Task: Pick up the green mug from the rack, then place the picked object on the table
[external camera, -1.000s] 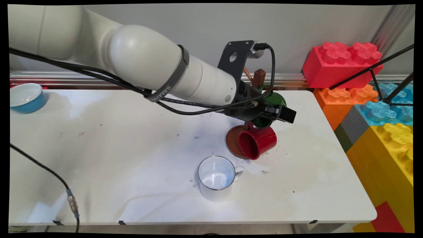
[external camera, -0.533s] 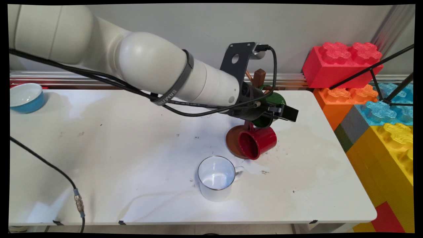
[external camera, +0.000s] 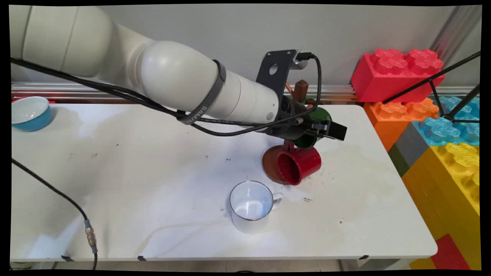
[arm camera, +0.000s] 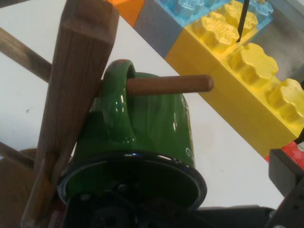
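White bench (external camera: 115, 172), scuffed, backed by a grey wall; contents listed from the near edge. Item: black cable (external camera: 90, 237) with a metal plug, hanging over the near left corner. Item: white mug (external camera: 251, 207), upright, empty, handle to the right, standing alone near the middle front. Item: wooden stand, round brown base (external camera: 269, 165) on the bench just behind the white mug, with a post (arm camera: 76, 85) rising from it. Item: red mug (external camera: 299, 165), hung by its handle on a low peg of the stand, mouth turned toward the camera, close over the base. Item: green mug (arm camera: 156, 128), hung higher on the same stand; its handle is looped over a round peg (arm camera: 171, 84) that passes right through and sticks out beyond it, so the mug appears to be carried by the peg. Item: claw (external camera: 330, 131), level with the green mug and right at its mouth, whose dark rim fills the lower part of the hand view. One finger (arm camera: 285, 173) shows at the right, standing clear of the mug's wall; the other is hidden. By that gap, the claw is judged spread wide and gripping nothing. Item: blue bowl (external camera: 28, 113), white inside, at the far left corner, well apart from the rest. Item: big toy blocks, yellow (external camera: 460, 172), blue, orange and red (external camera: 395, 73), stacked off the bench's right end against the wall.
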{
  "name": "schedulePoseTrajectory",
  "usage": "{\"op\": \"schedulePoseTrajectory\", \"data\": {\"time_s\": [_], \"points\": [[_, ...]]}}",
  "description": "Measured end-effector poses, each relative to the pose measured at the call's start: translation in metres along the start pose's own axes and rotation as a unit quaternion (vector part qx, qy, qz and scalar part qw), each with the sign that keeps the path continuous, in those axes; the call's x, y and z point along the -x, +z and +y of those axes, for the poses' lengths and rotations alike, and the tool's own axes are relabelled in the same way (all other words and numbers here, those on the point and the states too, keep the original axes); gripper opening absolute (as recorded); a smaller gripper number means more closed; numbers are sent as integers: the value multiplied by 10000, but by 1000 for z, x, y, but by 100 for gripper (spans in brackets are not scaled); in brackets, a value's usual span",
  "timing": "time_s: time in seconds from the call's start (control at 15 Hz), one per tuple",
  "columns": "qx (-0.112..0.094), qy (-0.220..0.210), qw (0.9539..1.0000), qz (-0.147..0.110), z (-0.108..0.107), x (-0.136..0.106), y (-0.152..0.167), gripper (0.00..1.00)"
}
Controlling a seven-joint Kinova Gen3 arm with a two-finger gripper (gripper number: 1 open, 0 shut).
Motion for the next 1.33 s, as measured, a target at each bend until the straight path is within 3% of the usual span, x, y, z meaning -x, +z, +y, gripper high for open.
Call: {"op": "schedulePoseTrajectory", "data": {"time_s": [0.13,0.2,1.33], "points": [[0,-4,10000,12,0,0,0,100],[0,-5,10000,19,0,0,-1,0],[-16,-101,9999,-13,-3,1,-16,0]]}}
